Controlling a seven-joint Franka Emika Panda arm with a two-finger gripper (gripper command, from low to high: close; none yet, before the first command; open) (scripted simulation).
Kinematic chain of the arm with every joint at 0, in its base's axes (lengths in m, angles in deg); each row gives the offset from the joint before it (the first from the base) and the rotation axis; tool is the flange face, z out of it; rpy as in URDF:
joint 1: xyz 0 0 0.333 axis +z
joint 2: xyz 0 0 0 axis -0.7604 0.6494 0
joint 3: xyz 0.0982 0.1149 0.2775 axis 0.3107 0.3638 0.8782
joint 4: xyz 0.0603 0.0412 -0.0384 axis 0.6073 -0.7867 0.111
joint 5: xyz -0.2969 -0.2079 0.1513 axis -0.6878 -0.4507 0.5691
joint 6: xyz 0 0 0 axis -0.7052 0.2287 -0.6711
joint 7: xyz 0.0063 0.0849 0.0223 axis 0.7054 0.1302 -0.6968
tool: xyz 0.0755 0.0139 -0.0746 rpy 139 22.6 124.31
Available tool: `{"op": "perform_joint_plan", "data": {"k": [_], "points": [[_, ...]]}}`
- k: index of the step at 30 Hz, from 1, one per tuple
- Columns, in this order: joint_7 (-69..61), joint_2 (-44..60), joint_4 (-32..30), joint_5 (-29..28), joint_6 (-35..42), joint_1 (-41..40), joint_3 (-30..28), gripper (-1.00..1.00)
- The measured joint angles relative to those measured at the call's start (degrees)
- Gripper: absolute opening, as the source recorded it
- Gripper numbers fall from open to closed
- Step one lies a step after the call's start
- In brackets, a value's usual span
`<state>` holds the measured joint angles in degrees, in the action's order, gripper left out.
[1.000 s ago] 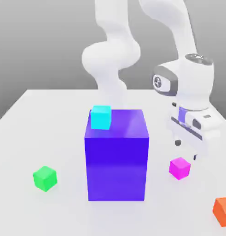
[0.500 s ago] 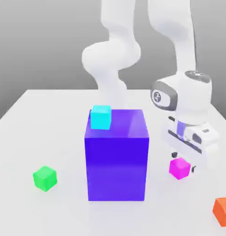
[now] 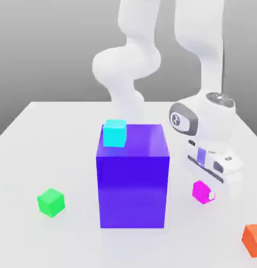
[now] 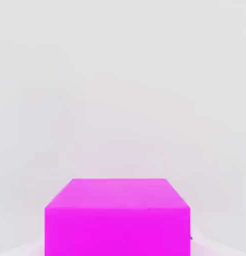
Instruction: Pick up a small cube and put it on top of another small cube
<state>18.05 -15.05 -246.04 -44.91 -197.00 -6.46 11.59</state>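
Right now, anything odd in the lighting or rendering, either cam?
Exterior view: flat light, the white end effector washing out against the pale table, a soft sheen band across the big blue block, no hard shadows. Hand view: near-white background, faint pink tint beside the magenta cube.

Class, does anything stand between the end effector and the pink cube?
Nothing visible does: the end effector is already down around the pink cube, with one finger against its side.
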Motion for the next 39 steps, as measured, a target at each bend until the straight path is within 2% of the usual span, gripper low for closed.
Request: {"op": "perform_joint_plan", "data": {"k": [9,18,30,34,39], "points": [[1.6,-7.9,-0.8,-2.6,6.5,1.6,-2.5,-1.0],[2.2,-14.1,-2.9,-2.3,11.4,2.0,-2.3,-1.0],[8.0,-17.5,4.1,0.6,8.8,-1.4,-4.3,-1.0],[4.0,-20.9,5.9,-1.9,11.1,-5.9,-8.4,-1.0],[-2.9,-25.9,7.7,-8.0,15.1,-14.1,-15.0,-1.0]]}}
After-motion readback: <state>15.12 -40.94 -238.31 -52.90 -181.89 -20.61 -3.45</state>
